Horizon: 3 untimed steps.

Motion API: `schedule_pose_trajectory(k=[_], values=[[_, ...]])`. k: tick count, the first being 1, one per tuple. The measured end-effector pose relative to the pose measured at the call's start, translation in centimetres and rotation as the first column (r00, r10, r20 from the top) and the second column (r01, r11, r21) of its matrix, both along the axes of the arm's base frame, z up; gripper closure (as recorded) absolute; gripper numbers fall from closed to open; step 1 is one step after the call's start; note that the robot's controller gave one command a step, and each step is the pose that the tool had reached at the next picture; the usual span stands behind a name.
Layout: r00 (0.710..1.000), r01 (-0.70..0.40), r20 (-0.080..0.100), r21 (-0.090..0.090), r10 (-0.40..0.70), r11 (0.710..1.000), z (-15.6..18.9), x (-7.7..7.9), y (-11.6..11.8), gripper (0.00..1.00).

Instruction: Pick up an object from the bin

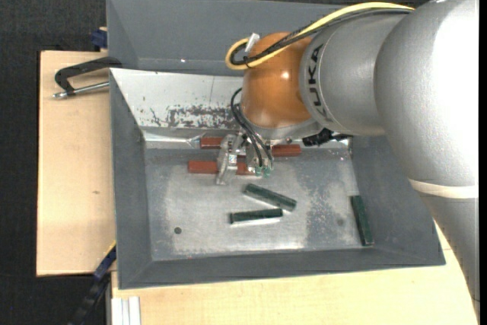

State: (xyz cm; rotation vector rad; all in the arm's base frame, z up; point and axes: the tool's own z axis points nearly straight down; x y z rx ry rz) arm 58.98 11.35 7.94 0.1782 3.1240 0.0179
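Observation:
My gripper is low in the bin near the back wall, under the orange dome of the wrist. It sits right over a red-brown bar that lies flat on the floor and runs left from under it. A second red-brown piece shows just to the gripper's right, against the back wall. Two dark green bars lie a little in front of it: one tilted, one nearly level.
A third dark green bar lies along the right wall. A small dark speck sits on the floor at front left. The arm covers the bin's right rear corner. The shiny back wall mirrors the red-brown bar.

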Motion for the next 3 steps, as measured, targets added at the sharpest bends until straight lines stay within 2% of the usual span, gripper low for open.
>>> schedule_pose_trajectory(k=[1,2,3], values=[[1.0,0.002,-0.021,-0.008,-0.002,1.0,-0.62,-0.55,-0.44,0.0],[1.0,0.004,-0.008,-0.008,-0.004,1.0,-0.31,-0.17,-0.56,1.0],[1.0,0.004,-0.008,-0.008,-0.004,1.0,-0.32,-0.17,-0.56,1.0]])
